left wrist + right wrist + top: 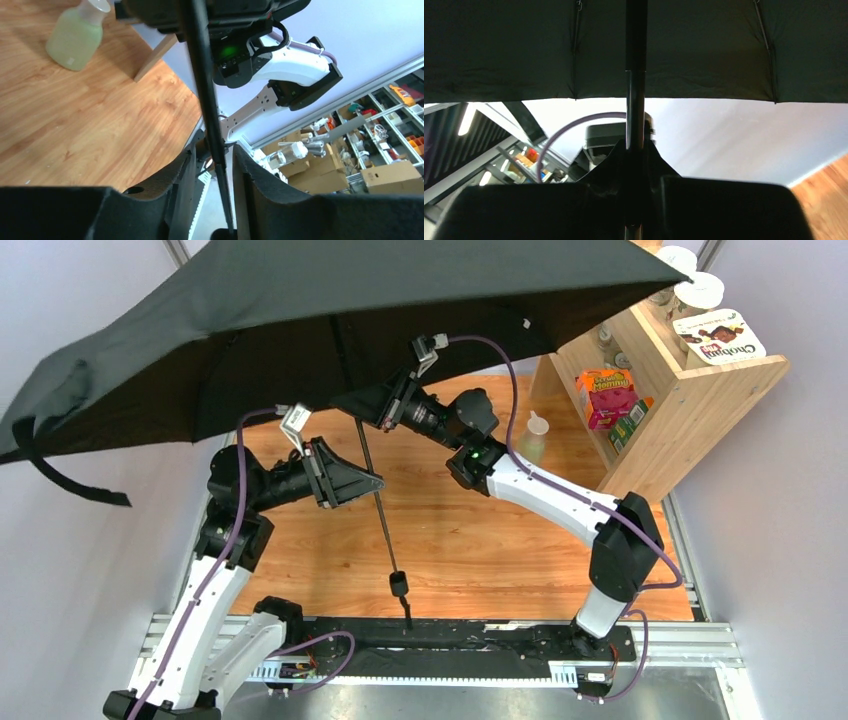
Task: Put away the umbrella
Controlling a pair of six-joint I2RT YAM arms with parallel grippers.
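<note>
The black umbrella [300, 300] is open, and its canopy spreads over the far half of the table. Its thin shaft [381, 512] slants down toward me to the small knob handle [399, 584], with the strap hanging below it. My right gripper [362, 408] is shut on the shaft [636, 100] just under the canopy [704, 50]. My left gripper [377, 481] sits lower on the shaft. In the left wrist view the shaft [207, 100] runs between the open fingers [182, 175], with a gap on the left side.
A wooden shelf [690, 410] with snack boxes [607, 395] stands at the far right, and the canopy edge hangs over it. A pale green bottle [535, 435] [77, 35] stands on the wooden table [470, 540]. The canopy's closing strap [70, 480] dangles at the far left.
</note>
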